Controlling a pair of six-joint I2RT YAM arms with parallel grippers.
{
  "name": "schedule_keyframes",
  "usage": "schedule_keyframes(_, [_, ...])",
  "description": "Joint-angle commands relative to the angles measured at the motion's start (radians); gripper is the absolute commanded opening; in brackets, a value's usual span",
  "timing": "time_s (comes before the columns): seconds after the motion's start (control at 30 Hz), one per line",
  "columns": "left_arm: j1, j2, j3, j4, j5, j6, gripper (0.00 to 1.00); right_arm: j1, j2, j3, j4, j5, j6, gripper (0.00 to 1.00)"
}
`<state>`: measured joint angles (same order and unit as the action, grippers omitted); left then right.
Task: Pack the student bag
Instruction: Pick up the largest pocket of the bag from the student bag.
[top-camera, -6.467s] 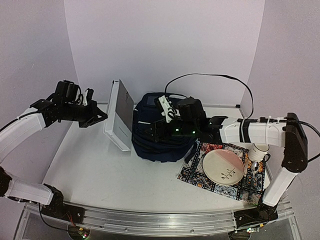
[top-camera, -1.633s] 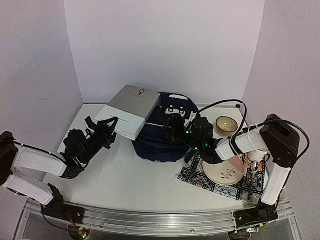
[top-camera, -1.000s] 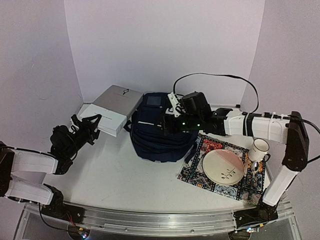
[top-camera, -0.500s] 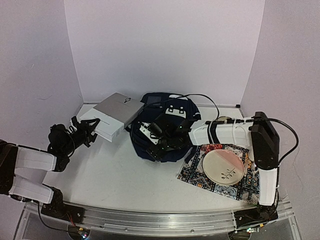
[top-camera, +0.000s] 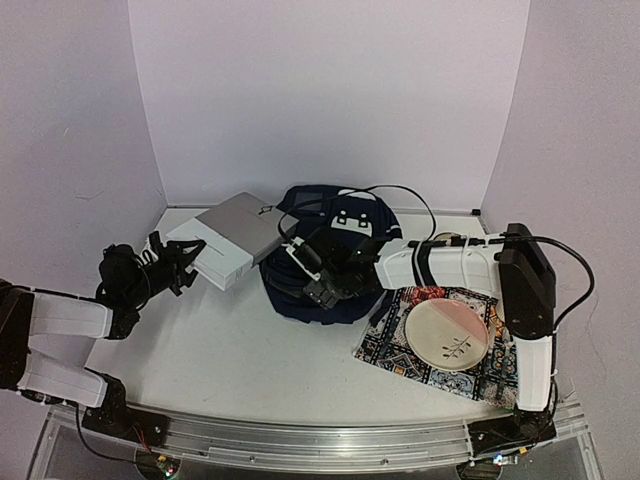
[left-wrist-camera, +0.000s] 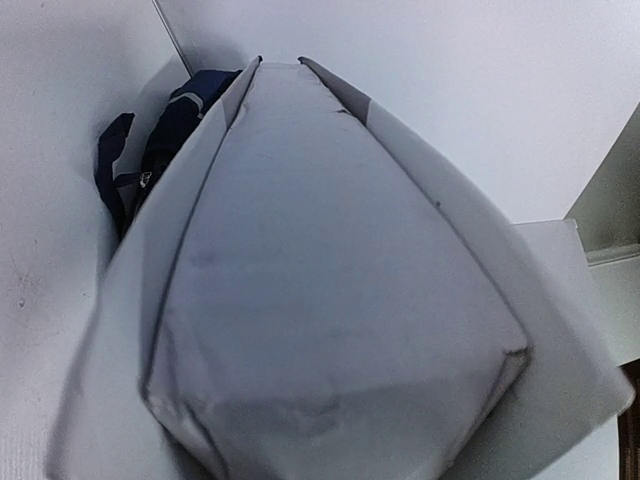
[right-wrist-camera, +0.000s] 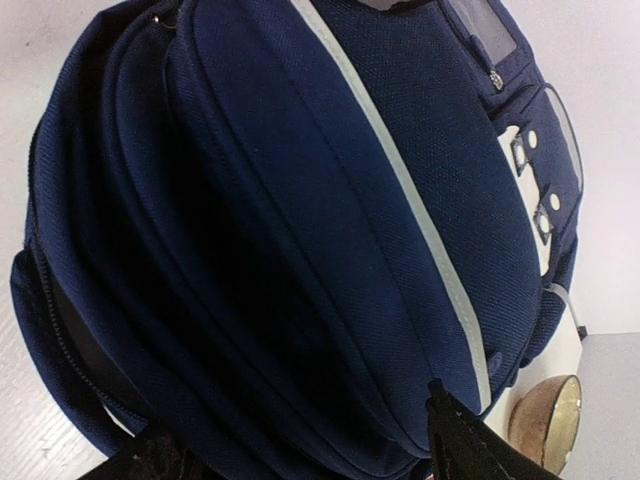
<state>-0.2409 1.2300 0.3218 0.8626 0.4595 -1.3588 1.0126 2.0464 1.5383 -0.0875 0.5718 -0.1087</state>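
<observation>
**Box on the left, bag mouth not yet held**

Starting at the right gripper (right-wrist-camera: 310, 450): spread wide, one dark fingertip (right-wrist-camera: 465, 440) low on each side of the wrist view. Hard up against the student bag (right-wrist-camera: 280, 220), with nothing pinched that can be made out. Reaches across from the right and sits over the bag's front-left flank in the top view, so by far the nearer arm. Directly ahead of those tips: navy panels, a white stripe, zip seams running off toward the buckle patches. Dark gap visible in one seam from here.

Then the left gripper (top-camera: 172, 262): out at the left of the table (top-camera: 250, 350), fingers hidden, apparently clamped on the near end of the grey box (top-camera: 232, 232). Long axis of that box straight from the gripper toward the bag. Far end touching or overlapping the bag's left side; cannot tell which.

Bag itself mid-table toward the back wall, lying down, long axis roughly front to back. Judged next: needs a mouth held open on the left flank, facing the box's leading edge, before any push.
</observation>
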Motion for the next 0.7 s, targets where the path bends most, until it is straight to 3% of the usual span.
schedule_keyframes(0.0, [0.006, -0.046, 0.057, 0.047, 0.044, 0.025, 0.41, -0.010, 0.029, 0.021, -0.030, 0.153, -0.021, 0.69])
schedule_keyframes(0.27, [0.006, -0.142, 0.090, -0.074, 0.060, 0.071, 0.41, -0.010, 0.030, 0.025, -0.018, 0.116, -0.063, 0.34])
schedule_keyframes(0.37, [0.006, -0.210, 0.105, -0.181, 0.039, 0.115, 0.41, -0.010, -0.001, 0.032, -0.012, 0.069, -0.075, 0.11])
schedule_keyframes(0.43, [0.006, -0.249, 0.100, -0.211, 0.029, 0.117, 0.42, -0.010, -0.019, 0.042, -0.010, 0.049, -0.083, 0.01])
schedule_keyframes(0.67, [0.006, -0.347, 0.077, -0.295, 0.056, 0.109, 0.42, -0.011, -0.092, 0.094, -0.008, 0.029, -0.095, 0.00])
